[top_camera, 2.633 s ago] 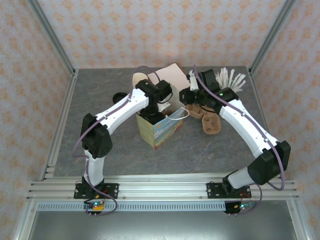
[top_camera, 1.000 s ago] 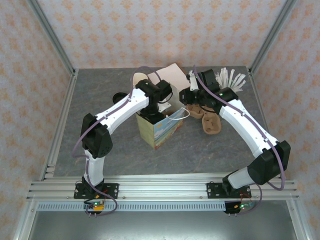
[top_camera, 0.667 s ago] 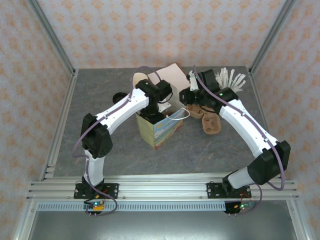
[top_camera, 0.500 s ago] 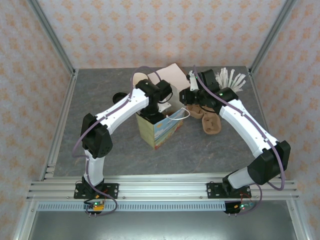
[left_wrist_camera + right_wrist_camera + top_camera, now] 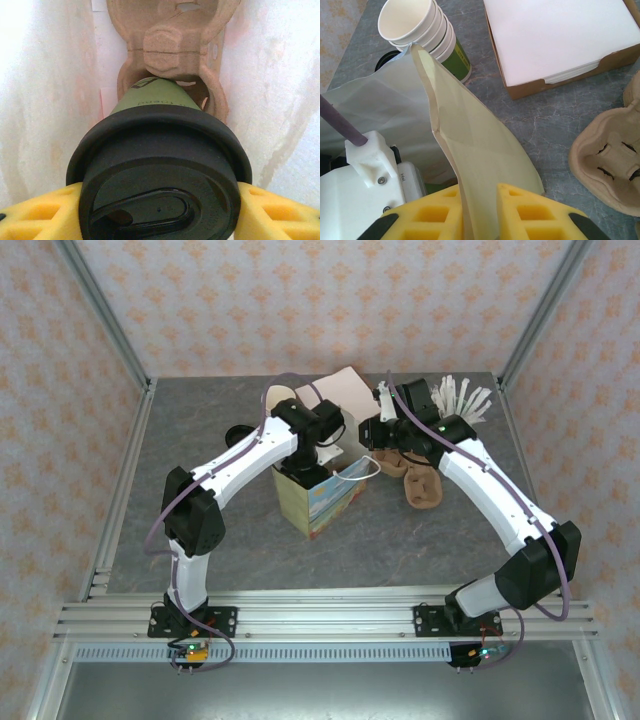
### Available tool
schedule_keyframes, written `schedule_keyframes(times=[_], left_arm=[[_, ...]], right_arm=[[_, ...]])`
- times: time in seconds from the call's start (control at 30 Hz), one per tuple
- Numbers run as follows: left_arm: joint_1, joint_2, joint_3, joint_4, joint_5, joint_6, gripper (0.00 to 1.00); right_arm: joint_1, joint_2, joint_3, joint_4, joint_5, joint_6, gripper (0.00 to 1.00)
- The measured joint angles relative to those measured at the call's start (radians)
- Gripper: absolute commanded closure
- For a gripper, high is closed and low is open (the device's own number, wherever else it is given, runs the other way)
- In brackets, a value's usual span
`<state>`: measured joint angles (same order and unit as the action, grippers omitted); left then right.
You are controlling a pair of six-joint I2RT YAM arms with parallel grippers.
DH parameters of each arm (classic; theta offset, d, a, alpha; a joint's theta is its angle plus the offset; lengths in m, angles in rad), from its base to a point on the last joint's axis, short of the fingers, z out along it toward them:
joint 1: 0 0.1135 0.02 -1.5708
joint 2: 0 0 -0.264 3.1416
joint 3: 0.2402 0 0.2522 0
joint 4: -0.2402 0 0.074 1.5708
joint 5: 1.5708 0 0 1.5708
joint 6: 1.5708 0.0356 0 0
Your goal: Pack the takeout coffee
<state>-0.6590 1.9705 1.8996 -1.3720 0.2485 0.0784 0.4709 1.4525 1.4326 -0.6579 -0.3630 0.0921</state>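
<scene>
Your left gripper is clamped on the takeout coffee, one yellow finger pressed to each side of its black lid. So the cup sits squarely between the jaws, lid toward the wrist camera and green body pointing away. Cup and gripper are both down inside the paper bag, its pale walls close on the left and right. Beyond the cup's base lies a moulded pulp carrier at the bottom of the bag; whether the base touches it you cannot tell. Your right gripper is closed on the bag's upper edge, the cream paper pinched between its fingers and rising away from them. Beyond that edge stands a stack of lidless cream cups at the far left, a box of white sheets at the far right, and a second pulp carrier on the grey worktop – all outside the bag.
</scene>
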Motion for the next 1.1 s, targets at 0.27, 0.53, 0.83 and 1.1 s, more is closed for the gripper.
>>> schedule_keyframes(times=[0.27,0.53,0.83,1.1], left_arm=[[0.0,0.0,0.0,0.0,0.009,0.003,0.68],[0.0,0.0,0.0,0.0,0.026,0.01,0.68],[0.0,0.0,0.0,0.0,0.032,0.015,0.68],[0.0,0.0,0.0,0.0,0.032,0.021,0.68]], right_arm=[[0.006,0.0,0.0,0.0,0.0,0.0,0.79],[0.006,0.0,0.0,0.0,0.0,0.0,0.79],[0.006,0.0,0.0,0.0,0.0,0.0,0.79],[0.006,0.001,0.0,0.0,0.0,0.0,0.79]])
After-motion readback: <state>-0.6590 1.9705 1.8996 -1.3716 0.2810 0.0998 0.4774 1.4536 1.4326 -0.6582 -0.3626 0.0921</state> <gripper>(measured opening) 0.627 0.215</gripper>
